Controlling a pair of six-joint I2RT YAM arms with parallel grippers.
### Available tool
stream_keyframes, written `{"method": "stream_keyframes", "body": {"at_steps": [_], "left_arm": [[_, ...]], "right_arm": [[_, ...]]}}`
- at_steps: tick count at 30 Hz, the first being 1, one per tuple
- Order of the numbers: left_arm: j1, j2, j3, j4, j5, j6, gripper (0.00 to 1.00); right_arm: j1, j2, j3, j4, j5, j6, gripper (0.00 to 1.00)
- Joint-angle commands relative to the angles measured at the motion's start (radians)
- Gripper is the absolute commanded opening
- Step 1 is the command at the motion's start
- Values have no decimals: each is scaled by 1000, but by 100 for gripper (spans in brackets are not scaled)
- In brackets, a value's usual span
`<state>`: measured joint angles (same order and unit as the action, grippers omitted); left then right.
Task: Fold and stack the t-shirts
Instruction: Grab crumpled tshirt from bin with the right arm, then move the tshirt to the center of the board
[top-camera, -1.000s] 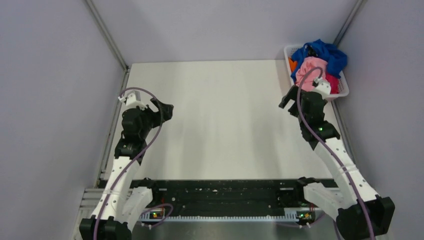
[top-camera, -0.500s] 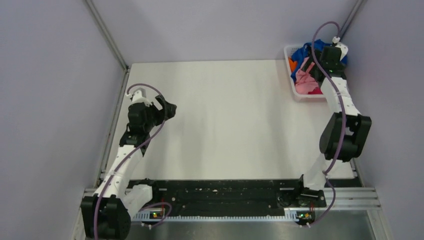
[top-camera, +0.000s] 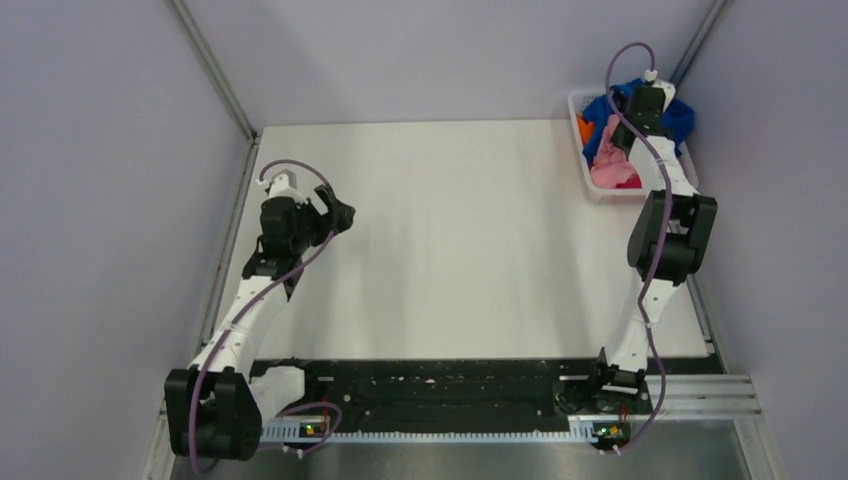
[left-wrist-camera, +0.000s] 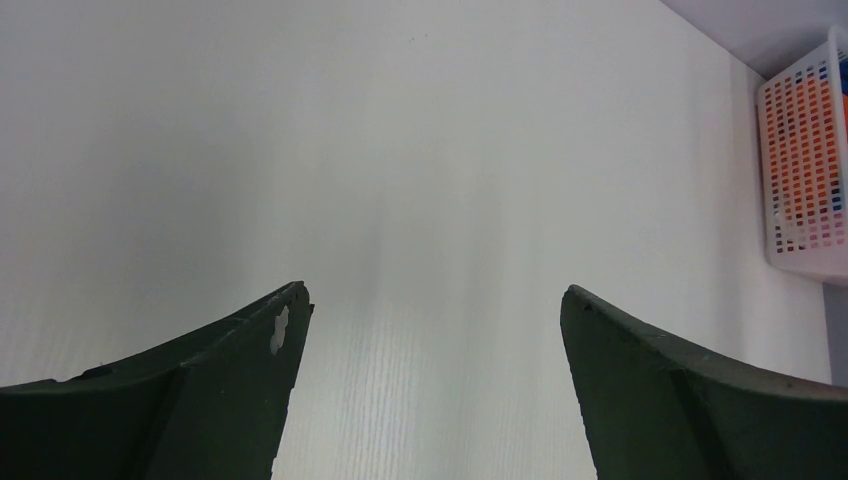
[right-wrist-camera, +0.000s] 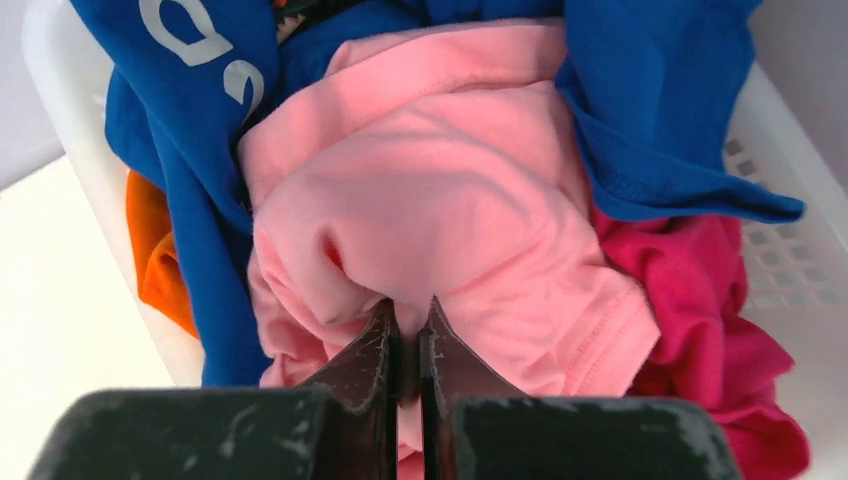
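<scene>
Right gripper (right-wrist-camera: 405, 322) pinches a fold of the pink t-shirt (right-wrist-camera: 450, 190) in the basket (right-wrist-camera: 790, 170). Left gripper (left-wrist-camera: 435, 292) spread wide over the table (left-wrist-camera: 400, 150). Orange t-shirt (right-wrist-camera: 160, 250) mostly hidden under blue t-shirt (right-wrist-camera: 660, 100).

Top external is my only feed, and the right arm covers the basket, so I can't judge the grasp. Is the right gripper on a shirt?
Observer: Yes. The right wrist view shows the right gripper shut on a fold of the pink shirt.
Operator: Anything lying over that shirt?
Observer: A blue shirt overlaps its far edge.
Operator: And the left gripper?
Observer: The left gripper is open, with only bare table between its fingers.
</scene>
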<state>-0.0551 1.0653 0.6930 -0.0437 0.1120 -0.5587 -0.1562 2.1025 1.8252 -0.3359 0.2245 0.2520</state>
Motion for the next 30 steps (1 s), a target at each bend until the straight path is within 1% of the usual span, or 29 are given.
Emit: {"method": "stream_keyframes", "body": {"at_steps": [1,4,8,10,12,14,17,19,21,24,26,29,30], "left_arm": [[0,-2,43,48,4,15,99],[0,-16,39,48,12,5,99],[0,-39,27,56,46,-9,99],[0,-53,21,58,52,-18,99],[0,-67,15,59,53,-27,99],[0,-83,8,65,53,-32,99],[0,-100,1,65,64,-36,99],[0,-110,-2,65,71,-38,99],[0,-120,-5,63,71,-40,99],[0,-139,-11,59,67,-46,99],[0,-154,-20,59,69,-56,99],[0,-176,-24,49,59,-60,99],[0,-189,-21,10,41,-58,99]], "right_arm": [[-9,-121,39,83,112,-63,0],[-9,-219,12,98,116,-108,0],[-8,-374,-20,135,144,-127,0],[-8,-452,-33,140,127,-129,0],[-8,-528,-37,131,46,-119,0],[-8,-602,-45,138,-73,-95,0],[-2,-658,-31,125,-307,-31,0],[25,-673,-3,93,-459,-15,0],[89,-677,29,65,-568,-45,0],[260,-679,78,43,-596,-92,0],[364,-665,81,74,-652,-64,0],[522,-602,124,51,-743,-62,0],[567,-580,139,53,-764,-55,0]]}}
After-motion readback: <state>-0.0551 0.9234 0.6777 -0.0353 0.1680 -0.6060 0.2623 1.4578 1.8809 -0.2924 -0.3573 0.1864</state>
